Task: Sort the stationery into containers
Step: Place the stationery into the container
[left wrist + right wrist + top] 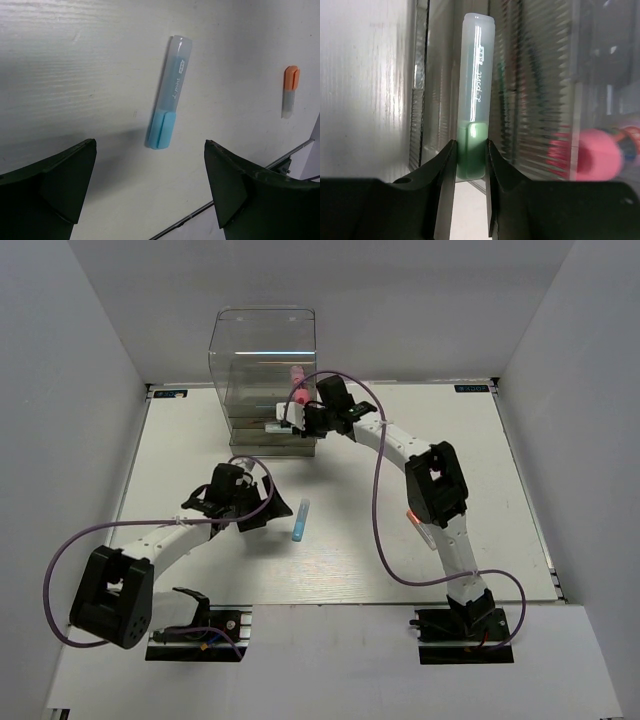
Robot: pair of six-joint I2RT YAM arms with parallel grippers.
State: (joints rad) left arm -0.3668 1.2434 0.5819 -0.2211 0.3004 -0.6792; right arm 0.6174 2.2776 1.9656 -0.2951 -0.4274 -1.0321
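On the table (pixel 450 460), toward the far edge and left of centre: the box (pixel 262 350), with a tube (pixel 297 372) inside by its right wall. At the box's lower front, a held marker (pixel 477 90) between the fingers of the right tool (pixel 470 150). Near the table's middle, a lying marker (pixel 300 521), just right of the left tool (pixel 150 145). Further right, well apart, a small marker (pixel 290 92) flat beneath the right arm (pixel 432 485).

A light-blue marker (pixel 169 92) lies flat on the bench (pixel 450 490). A green-ended clear marker (pixel 475 100), pinched at its green end, is at the clear box (pixel 262 350), near a pink tube (pixel 597 156).
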